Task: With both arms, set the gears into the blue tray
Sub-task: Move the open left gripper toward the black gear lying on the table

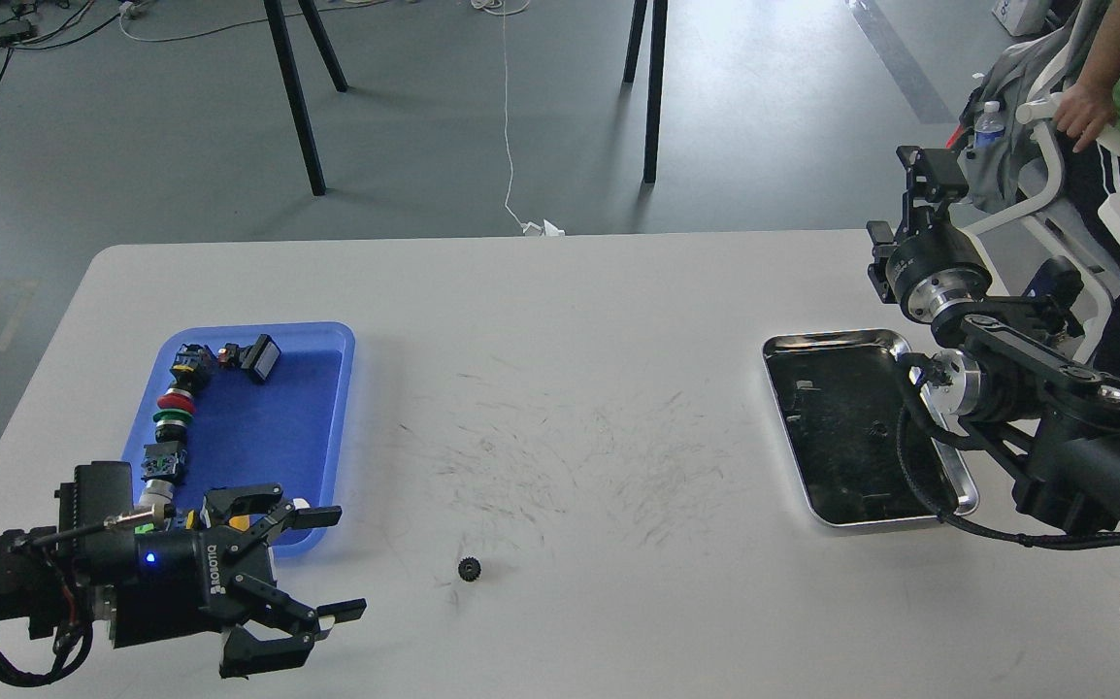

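One small black gear (469,569) lies on the white table, near the front and left of centre. My left gripper (337,561) is open with nothing between its fingers; it hovers at the near right corner of the blue tray (269,417), a short way left of the gear. My right gripper (924,180) is raised at the table's far right edge, behind the steel tray, and its fingers cannot be told apart. A tiny dark speck (875,428) in the steel tray is too small to identify.
A row of coloured push-button switches (172,408) lines the left side of the blue tray. The shiny steel tray (817,342) sits at the right, with my right arm's cable draped over its near right rim. A person stands at the far right.
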`<state>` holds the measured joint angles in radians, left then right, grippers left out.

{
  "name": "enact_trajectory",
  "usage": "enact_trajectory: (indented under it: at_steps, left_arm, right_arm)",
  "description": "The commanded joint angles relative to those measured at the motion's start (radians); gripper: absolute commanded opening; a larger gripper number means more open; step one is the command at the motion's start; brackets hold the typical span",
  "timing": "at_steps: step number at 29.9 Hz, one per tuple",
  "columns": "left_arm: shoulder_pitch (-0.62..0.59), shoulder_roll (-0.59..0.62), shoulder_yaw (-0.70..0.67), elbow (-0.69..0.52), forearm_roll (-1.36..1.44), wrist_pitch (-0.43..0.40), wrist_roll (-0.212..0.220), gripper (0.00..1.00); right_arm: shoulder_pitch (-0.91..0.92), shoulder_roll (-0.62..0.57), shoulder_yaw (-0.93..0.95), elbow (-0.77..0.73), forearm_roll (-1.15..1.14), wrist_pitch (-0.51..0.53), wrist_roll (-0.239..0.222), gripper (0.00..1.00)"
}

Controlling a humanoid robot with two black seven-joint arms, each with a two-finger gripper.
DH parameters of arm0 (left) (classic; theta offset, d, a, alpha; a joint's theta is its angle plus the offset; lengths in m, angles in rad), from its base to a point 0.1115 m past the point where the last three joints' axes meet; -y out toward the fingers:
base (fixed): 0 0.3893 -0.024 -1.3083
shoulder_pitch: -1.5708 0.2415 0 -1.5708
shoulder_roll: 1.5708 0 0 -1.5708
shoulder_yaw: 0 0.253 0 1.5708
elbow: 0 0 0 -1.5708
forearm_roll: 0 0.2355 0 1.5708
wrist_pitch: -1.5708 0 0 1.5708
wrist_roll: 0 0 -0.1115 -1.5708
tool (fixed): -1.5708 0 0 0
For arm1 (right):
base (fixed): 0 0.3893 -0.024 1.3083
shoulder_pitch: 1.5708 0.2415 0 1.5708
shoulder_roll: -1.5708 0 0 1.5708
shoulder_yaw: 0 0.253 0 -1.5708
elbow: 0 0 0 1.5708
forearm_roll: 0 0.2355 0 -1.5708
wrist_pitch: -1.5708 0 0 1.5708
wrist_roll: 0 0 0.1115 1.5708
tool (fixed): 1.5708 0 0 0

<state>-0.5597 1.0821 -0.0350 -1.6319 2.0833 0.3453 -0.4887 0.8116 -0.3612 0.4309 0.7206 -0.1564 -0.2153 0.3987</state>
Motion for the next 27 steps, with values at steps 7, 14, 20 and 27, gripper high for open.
enact_trajectory:
  at_steps: [7,14,20,27]
  left_arm:
    - [0.000,-0.117,0.001,0.052,-0.006,0.006,0.000,0.94]
    - [0.011,-0.171,0.003,0.112,-0.014,0.043,0.000,0.94]
    - [0.006,-0.254,0.004,0.178,-0.014,0.060,0.000,0.94]
    - [0.014,-0.284,0.006,0.205,-0.012,0.060,0.000,0.94]
  right_arm:
    - [-0.025,-0.010,0.012,0.002,0.003,-0.001,-0.023,0.97]
    - [-0.025,-0.010,0.011,-0.001,0.001,0.001,-0.024,0.97]
    - [-0.026,-0.012,0.011,-0.001,0.001,0.004,-0.026,0.97]
    - [-0.051,-0.028,0.020,0.002,0.047,0.016,-0.058,0.97]
